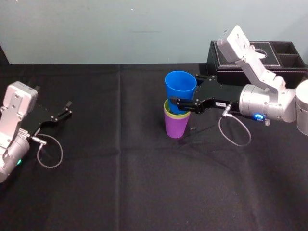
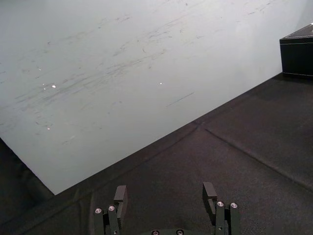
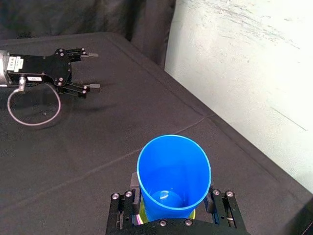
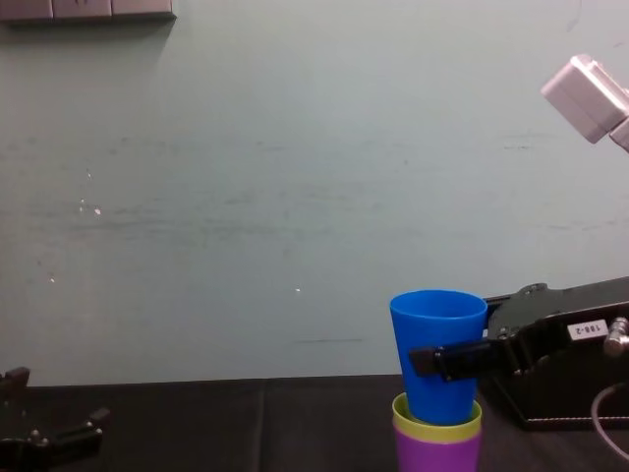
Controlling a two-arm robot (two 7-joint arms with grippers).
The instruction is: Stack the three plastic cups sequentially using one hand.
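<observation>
Head view layout: one black table [image 1: 120, 192], one tissue box [image 1: 291, 48] at rear right. The right gripper [image 1: 183, 89] clamps the blue cup [image 4: 437, 344] upright, probably to keep it aligned while it seats in the yellow-green cup [image 4: 437, 428], itself nested in the purple cup [image 1: 176, 126]. Three cups, one stack at table centre. The left gripper [image 1: 65, 109] is parked at the left, fingers apart.

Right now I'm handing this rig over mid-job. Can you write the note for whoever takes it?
Right hand: shut on the blue cup, gripping its sides.
Left hand: open, holding nothing, parked at the table's left.
Cups: the yellow-green cup is nested in the purple cup, upright mid-table. The blue cup's base is inside the yellow-green cup, mostly above its rim.
Done: yellow-green into purple.
Left: probably push the blue cup lower, then release and pull the right hand back.
</observation>
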